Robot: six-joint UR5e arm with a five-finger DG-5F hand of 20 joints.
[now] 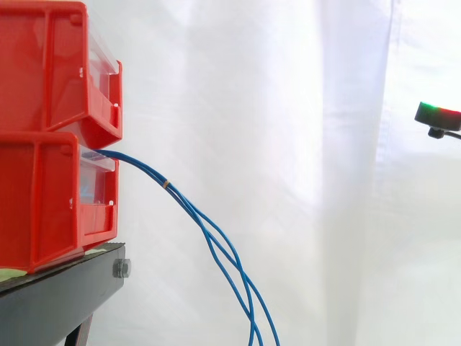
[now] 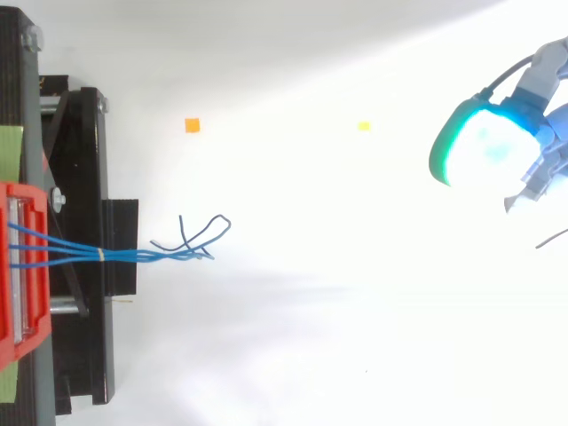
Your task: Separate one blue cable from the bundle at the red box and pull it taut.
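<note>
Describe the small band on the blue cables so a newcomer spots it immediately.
In the side view, find the black stand and the lower red bin of the two stacked on it. From that bin's top front, blue cables droop rightward. Just beyond the bin a thin yellowish band wraps them, the only non-blue spot on the bundle.

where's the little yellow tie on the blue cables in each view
Side view: the yellow tie sits on the blue cables, just right of the red bins.
Top view: the yellow tie is at left, over the black stand, right of the red bins.
Shared landmark: the red bins the cables leave.
</note>
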